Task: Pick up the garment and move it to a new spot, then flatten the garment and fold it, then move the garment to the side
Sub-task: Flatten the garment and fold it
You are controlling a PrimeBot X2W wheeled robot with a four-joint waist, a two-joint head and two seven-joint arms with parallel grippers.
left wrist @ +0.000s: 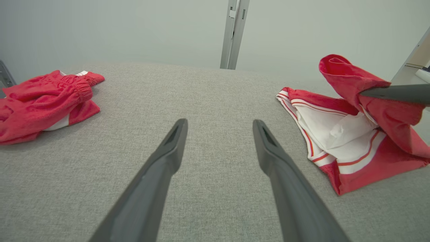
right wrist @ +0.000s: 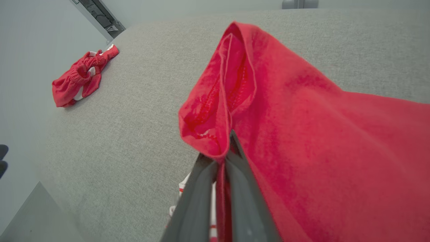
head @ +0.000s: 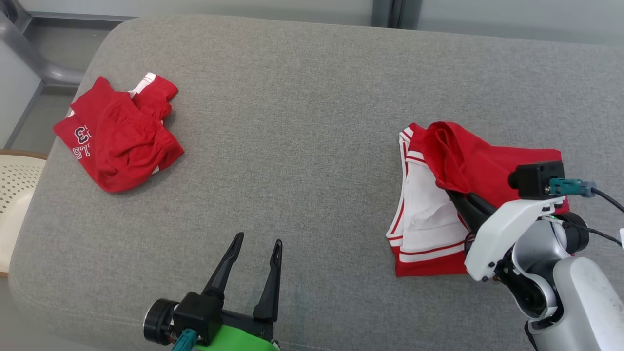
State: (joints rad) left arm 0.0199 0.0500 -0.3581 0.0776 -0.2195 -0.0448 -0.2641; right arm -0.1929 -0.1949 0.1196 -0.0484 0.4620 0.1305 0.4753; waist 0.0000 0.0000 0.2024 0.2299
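While the right tool (right wrist: 220, 156) is clamping one thin fold of the garment (head: 429, 214), the cloth is risking slipping free; the left tool (head: 258, 240) is idling apart.

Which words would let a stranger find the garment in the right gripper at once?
On the grey cushion, look to the robot's right. The red shorts with white striped panels lie there, one edge pinched by the right gripper. The other garment, far left, is crumpled, with white lettering.

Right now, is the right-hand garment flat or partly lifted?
Partly lifted: the right gripper holds a flap of the garment up; its white panel lies flat.
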